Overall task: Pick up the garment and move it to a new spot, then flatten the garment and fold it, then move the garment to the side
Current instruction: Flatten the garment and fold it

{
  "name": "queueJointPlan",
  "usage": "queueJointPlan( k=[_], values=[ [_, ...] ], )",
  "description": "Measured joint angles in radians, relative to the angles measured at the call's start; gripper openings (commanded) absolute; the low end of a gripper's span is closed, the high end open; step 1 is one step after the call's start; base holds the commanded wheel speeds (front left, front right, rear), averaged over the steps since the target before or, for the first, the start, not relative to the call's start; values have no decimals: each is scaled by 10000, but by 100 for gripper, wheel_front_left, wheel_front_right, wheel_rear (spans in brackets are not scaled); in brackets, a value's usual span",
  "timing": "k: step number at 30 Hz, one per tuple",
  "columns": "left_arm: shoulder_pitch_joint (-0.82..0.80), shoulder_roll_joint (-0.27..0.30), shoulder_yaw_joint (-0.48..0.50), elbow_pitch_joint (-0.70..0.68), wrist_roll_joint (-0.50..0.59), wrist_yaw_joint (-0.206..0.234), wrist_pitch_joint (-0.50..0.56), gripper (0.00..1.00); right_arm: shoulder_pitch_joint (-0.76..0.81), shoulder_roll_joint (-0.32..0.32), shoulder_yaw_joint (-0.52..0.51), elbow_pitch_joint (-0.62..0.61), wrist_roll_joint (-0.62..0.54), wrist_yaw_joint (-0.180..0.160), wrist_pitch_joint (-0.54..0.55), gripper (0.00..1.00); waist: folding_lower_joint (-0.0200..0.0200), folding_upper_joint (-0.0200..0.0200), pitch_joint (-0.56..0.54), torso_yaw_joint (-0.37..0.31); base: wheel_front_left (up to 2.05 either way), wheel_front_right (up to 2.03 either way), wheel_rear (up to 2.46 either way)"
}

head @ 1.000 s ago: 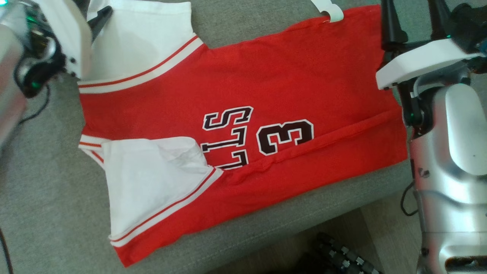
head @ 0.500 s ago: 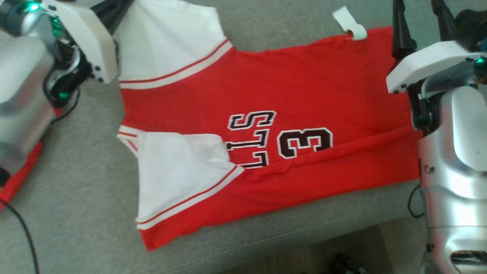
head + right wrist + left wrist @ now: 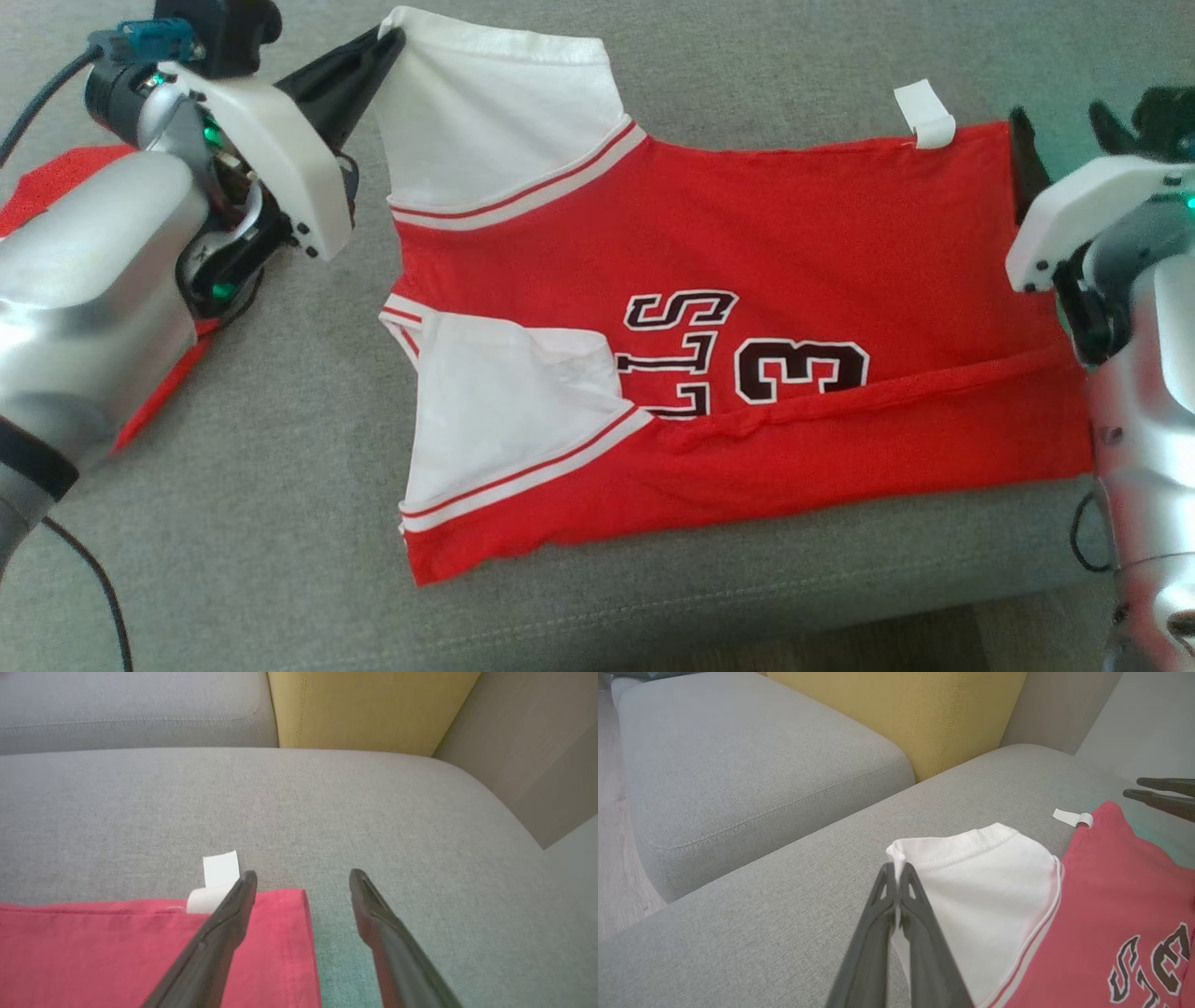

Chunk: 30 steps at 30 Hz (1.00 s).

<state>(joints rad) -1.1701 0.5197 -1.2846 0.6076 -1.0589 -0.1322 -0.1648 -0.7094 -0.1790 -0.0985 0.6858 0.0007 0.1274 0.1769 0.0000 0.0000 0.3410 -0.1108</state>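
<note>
Red-and-white garment (image 3: 747, 308) lies flat mid-frame on the grey sofa cushion (image 3: 233, 523). Upper left, the left gripper (image 3: 390, 39) is clenched on the corner of its white sleeve (image 3: 495, 112). At the right edge, the right gripper (image 3: 1064, 138) hangs released over the hem corner.
</note>
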Motion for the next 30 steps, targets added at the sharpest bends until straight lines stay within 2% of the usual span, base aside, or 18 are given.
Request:
queueJointPlan(
  k=[8, 26, 27, 28, 30],
  values=[
    [3, -10, -25, -274, 88, 2, 6, 0, -468, -230, -71, 1158, -127, 2, 610, 100, 0, 0, -1, 145, 0, 0, 0],
    [-178, 10, -38, -543, 282, 61, 136, 0, -1712, -407, -59, 2627, -731, 2, 700, 100, 0, 0, 821, 262, 0, 0, 0],
    [-232, 10, -40, -543, 282, 61, 138, 0, -1766, -407, -59, 2688, -740, 2, 700, 45, 0, 0, 843, 260, 0, 0, 0],
    [-281, 10, -36, -543, 282, 61, 138, 0, -1835, -407, -59, 2740, -740, 2, 698, 0, 0, 0, 861, 257, 0, 0, 0],
    [-329, 8, -36, -541, 280, 61, 138, 0, -1920, -403, -58, 2853, -738, 2, 696, 0, 0, 0, 885, 245, 0, 0, 0]
  ],
)
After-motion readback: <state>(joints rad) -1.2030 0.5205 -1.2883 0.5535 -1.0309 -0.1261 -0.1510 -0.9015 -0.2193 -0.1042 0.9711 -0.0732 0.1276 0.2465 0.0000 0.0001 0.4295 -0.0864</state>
